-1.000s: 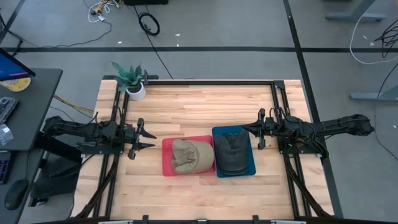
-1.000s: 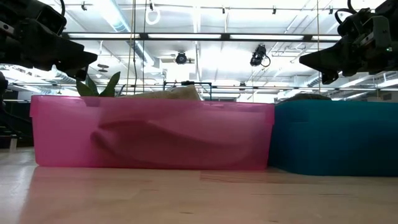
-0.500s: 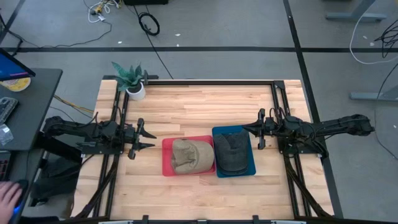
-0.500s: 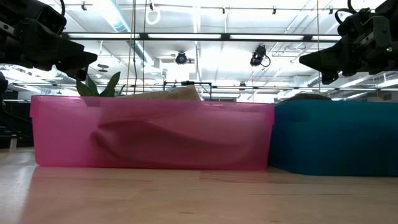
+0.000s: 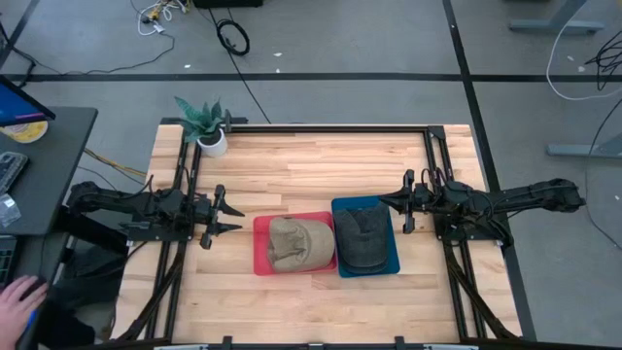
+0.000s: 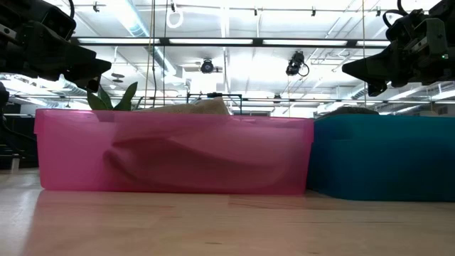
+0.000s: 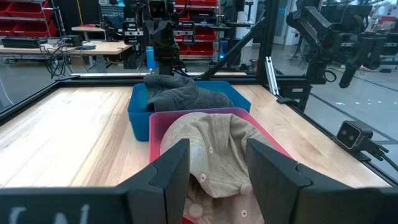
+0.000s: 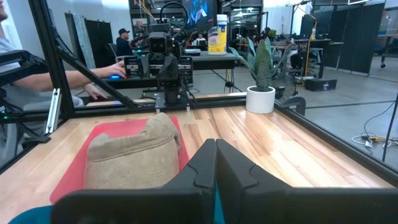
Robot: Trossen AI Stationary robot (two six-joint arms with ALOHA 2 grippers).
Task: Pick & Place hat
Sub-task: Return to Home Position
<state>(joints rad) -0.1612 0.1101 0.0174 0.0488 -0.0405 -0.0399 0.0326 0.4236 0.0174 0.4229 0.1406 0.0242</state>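
Since the brown cap [image 5: 294, 243] lies heaped in the red bin [image 5: 260, 267], crown above the rim, and the dark cap [image 5: 362, 238] fills the blue bin [image 5: 393, 264] touching it, no cap is left loose on the tabletop [image 5: 311, 165]. Left pincer [image 5: 238, 219], fingers apart and empty, hangs just beside the red bin's outer wall. Right pincer [image 5: 384, 202], fingers shut on nothing, hangs near the blue bin's corner. Judged risks, 2: a low retreat by either arm could clip a bin wall and shove both bins; a person's hand [image 5: 17, 297] rests near the left arm's base, possibly within its swing.
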